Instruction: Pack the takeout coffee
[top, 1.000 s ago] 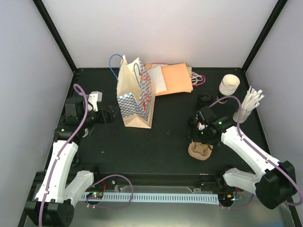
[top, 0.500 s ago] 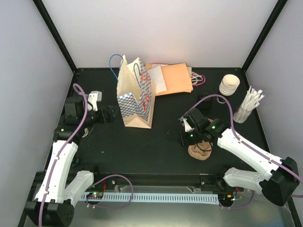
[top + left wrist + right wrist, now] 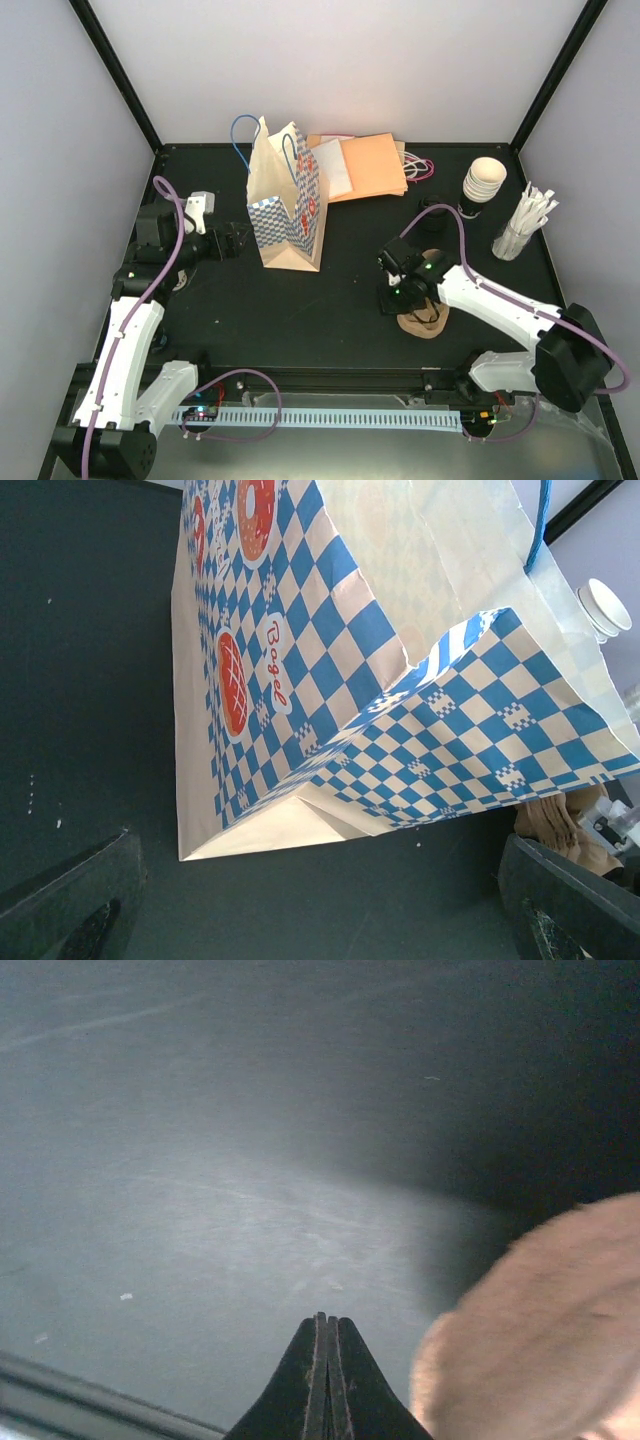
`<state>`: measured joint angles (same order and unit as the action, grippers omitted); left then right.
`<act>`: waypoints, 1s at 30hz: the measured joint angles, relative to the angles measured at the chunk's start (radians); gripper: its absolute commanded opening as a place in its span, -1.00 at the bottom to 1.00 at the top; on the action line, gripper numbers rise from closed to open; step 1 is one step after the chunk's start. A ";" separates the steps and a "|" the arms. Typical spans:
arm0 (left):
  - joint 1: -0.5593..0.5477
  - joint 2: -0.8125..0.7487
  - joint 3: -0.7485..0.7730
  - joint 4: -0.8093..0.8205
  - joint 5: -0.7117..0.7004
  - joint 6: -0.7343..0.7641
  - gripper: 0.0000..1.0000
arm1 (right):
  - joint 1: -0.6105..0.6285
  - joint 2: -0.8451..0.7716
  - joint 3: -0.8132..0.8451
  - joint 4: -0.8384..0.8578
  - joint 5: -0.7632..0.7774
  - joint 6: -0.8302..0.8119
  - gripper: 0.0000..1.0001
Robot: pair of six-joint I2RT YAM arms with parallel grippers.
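The takeout coffee shows only as a small black lid (image 3: 432, 209) at the back right, partly behind a purple cable and hard to make out against the black table. The blue-checked paper bag (image 3: 290, 200) stands upright at the back left; in the left wrist view the bag (image 3: 330, 680) fills the frame. My left gripper (image 3: 235, 243) is open beside the bag's left side, and in its own view the left gripper (image 3: 320, 900) holds nothing. My right gripper (image 3: 388, 297) hangs low over bare table, far from the lid. Its own view shows the right gripper (image 3: 322, 1320) shut with nothing in it.
A brown pulp cup carrier (image 3: 425, 322) lies just right of my right gripper, blurred in the wrist view (image 3: 560, 1330). A stack of cream cups (image 3: 484, 180) and white stirrers (image 3: 525, 220) stand at the back right. Orange envelopes (image 3: 365, 165) lie behind the bag.
My right gripper has shut and moved left and nearer, from above the carrier to the table at its left edge. The left arm and bag have not moved.
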<state>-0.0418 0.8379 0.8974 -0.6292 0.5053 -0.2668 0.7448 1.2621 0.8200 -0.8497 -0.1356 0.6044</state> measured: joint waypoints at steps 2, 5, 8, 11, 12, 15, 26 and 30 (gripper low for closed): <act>0.000 0.000 0.001 0.000 0.000 -0.004 0.97 | 0.000 0.012 0.000 -0.037 0.060 0.019 -0.98; 0.000 0.000 0.002 0.000 0.000 -0.006 0.97 | 0.000 0.018 0.003 -0.095 0.157 0.049 -0.98; 0.000 0.000 0.002 0.000 0.000 -0.006 0.97 | 0.000 0.018 0.017 -0.152 0.248 0.074 -0.97; 0.000 0.000 0.003 0.000 0.000 -0.006 0.98 | 0.000 0.018 0.037 -0.197 0.319 0.097 -0.92; 0.000 0.000 0.003 -0.001 0.000 -0.006 0.97 | 0.000 0.019 0.042 -0.206 0.333 0.103 -0.92; 0.000 0.000 0.003 -0.003 0.000 -0.005 0.97 | 0.000 0.018 0.053 -0.221 0.352 0.106 -0.79; 0.000 -0.016 0.003 -0.010 0.000 -0.005 0.97 | -0.016 -0.129 0.105 -0.224 0.334 0.047 -0.21; 0.000 -0.021 0.003 -0.011 0.000 -0.005 0.97 | -0.019 -0.106 0.085 -0.251 0.326 0.064 -0.17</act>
<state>-0.0418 0.8173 0.9001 -0.6403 0.5049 -0.2718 0.7258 1.1561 0.9047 -1.1007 0.1905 0.6682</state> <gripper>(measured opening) 0.987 0.406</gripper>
